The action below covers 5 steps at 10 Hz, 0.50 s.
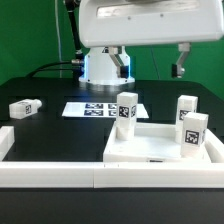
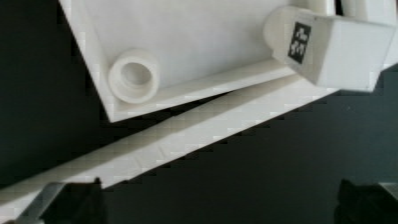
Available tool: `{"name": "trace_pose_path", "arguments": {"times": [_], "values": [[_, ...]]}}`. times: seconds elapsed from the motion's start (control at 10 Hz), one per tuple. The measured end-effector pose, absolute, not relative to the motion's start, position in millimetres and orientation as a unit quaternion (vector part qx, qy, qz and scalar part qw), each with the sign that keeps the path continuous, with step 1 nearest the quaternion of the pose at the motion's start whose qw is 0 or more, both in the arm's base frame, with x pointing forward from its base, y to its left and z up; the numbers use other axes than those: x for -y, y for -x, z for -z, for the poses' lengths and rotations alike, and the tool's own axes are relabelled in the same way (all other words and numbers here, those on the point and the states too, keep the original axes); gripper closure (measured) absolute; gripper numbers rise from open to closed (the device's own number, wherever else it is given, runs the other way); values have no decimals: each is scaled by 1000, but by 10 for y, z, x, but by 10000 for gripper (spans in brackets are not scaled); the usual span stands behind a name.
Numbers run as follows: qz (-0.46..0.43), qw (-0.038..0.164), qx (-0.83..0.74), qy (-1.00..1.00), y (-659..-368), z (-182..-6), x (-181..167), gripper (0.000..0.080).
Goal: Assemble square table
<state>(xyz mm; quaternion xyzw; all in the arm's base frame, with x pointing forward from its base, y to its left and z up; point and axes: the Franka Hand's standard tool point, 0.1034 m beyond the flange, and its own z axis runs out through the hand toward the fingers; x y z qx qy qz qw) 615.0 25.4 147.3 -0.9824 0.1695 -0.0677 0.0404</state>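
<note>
The hand (image 2: 222, 200) hangs open and empty above the border rail (image 2: 178, 140), the tabletop (image 2: 178, 40) corner just beyond it.

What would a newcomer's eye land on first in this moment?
The white square tabletop lies at the front of the black table, toward the exterior view's right, with three tagged legs standing at or on it. A fourth leg lies apart on the exterior view's left. The claw hangs above, holding nothing.
</note>
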Motion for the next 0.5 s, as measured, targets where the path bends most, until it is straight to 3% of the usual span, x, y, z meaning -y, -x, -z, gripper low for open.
{"name": "trace_pose_path", "arguments": {"times": [0.3,0.5], "values": [[72,32,-62,995,-6140,-1464,-217,150],[69,24,29,997,-5919,-1408,4,150]]}}
